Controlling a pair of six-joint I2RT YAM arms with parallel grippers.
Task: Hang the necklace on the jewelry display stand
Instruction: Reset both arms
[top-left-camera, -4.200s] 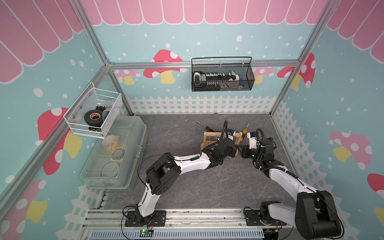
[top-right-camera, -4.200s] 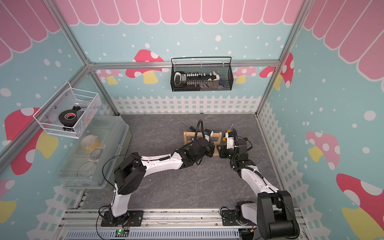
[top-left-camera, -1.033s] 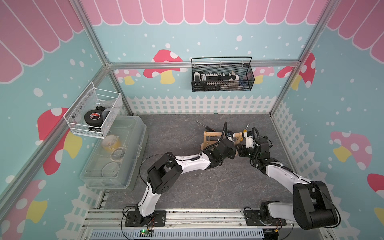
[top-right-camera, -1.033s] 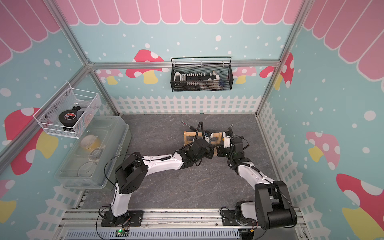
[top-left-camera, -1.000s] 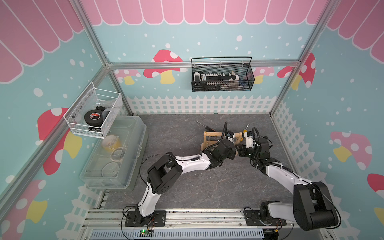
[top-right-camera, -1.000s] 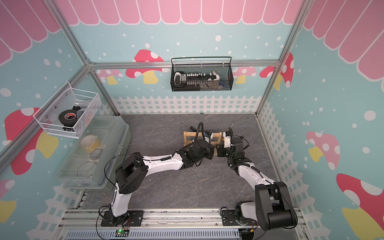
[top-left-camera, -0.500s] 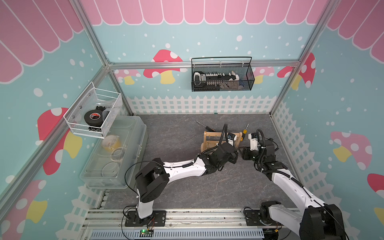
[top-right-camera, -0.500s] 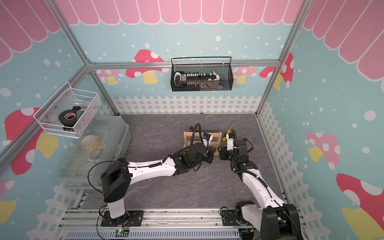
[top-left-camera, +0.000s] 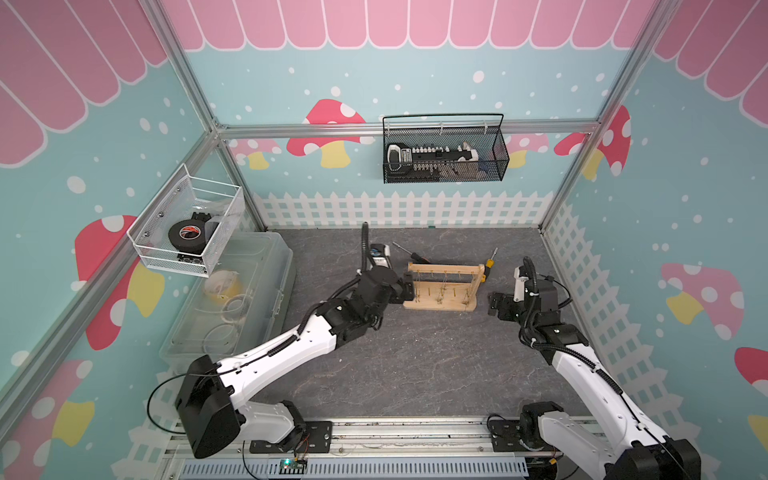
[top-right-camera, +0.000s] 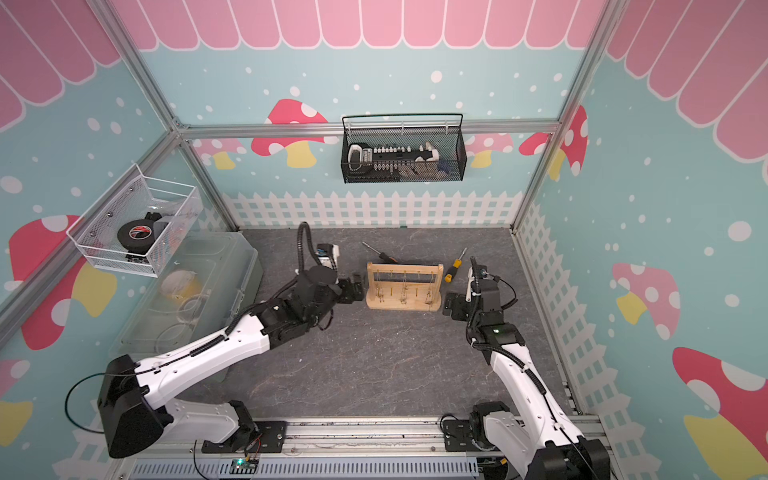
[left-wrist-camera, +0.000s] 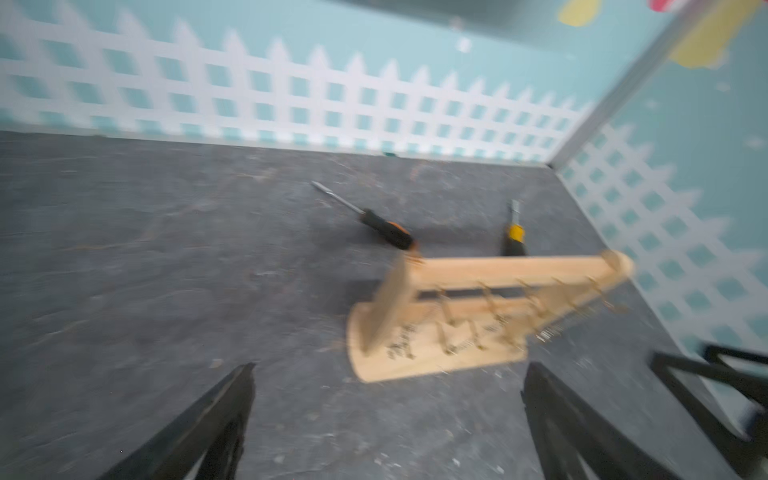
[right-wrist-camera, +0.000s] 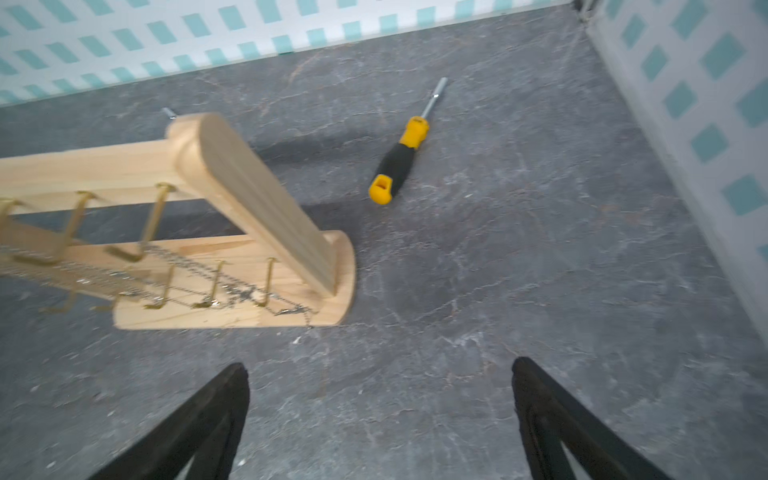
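Silver necklace faint among gold pegs

The dark grey table carries a wooden stand, a black screwdriver and a yellow screwdriver lying just behind it, and a clear plastic box at the left edge

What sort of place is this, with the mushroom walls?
Probably a robot practice booth dressed like a playroom: a left arm and right arm bolted to a metal rail, mushroom-printed walls on aluminium framing, and a jewelry display stand.

Now open, off the stand: left claw, right claw
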